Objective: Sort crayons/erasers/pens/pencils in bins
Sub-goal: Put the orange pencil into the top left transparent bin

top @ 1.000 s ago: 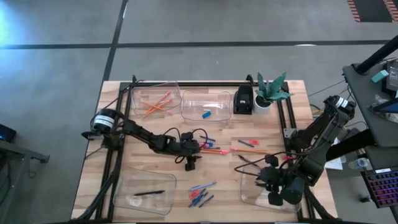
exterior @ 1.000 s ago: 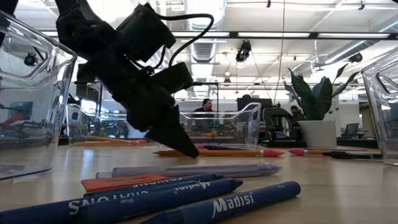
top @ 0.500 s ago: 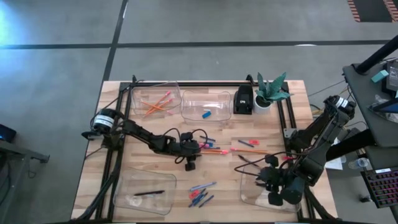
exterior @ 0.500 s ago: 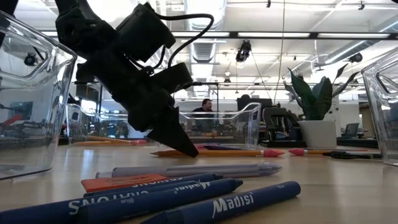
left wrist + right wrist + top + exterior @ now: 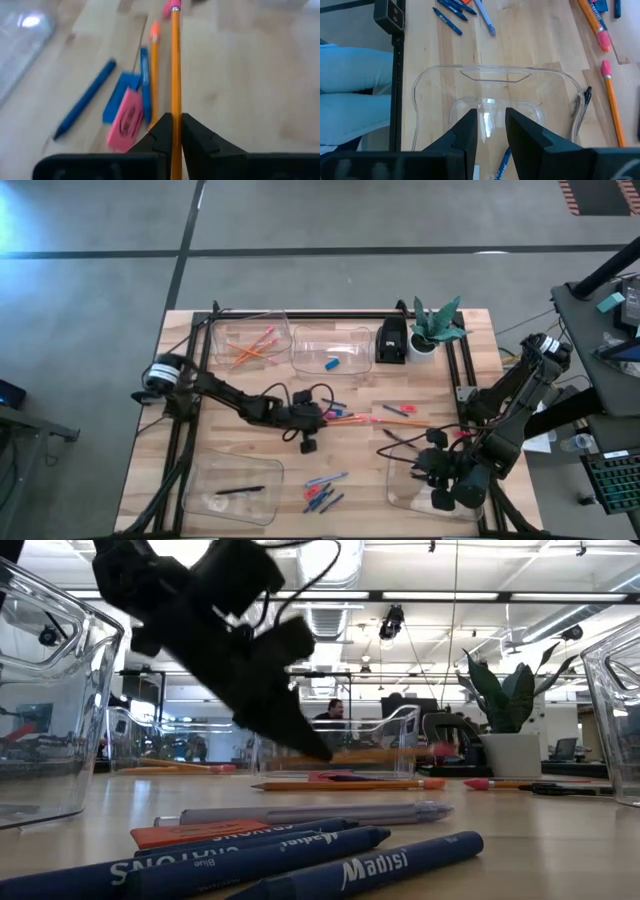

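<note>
Lifted off the desk [image 5: 560,840] since a second ago, the left claw [image 5: 175,131] is clenched on a pencil [image 5: 175,65]; beside it lie erasers [image 5: 126,119]. Right claw [image 5: 490,125] hangs parted over a bin [image 5: 422,85].

The table [image 5: 230,455] is showing pale wood grain in parallel planks. An orange pencil [image 5: 175,75] with a pink eraser tip [image 5: 174,6] is running between black fingers [image 5: 160,137]. Beside it are lying a second orange pencil [image 5: 154,75], a pink eraser block [image 5: 125,120] with red print, a flat blue eraser [image 5: 116,95] and a blue crayon [image 5: 85,106]. Blue crayons [image 5: 300,865] with white lettering are sitting up front in the low view, alongside an orange-red eraser [image 5: 200,833] and a grey pen [image 5: 300,812]. The clear bins [image 5: 330,350] are staying colourless; one is holding a blue piece [image 5: 332,363], another orange pencils [image 5: 250,348]. The plant [image 5: 437,320] is showing green leaves in a white pot [image 5: 421,348].
</note>
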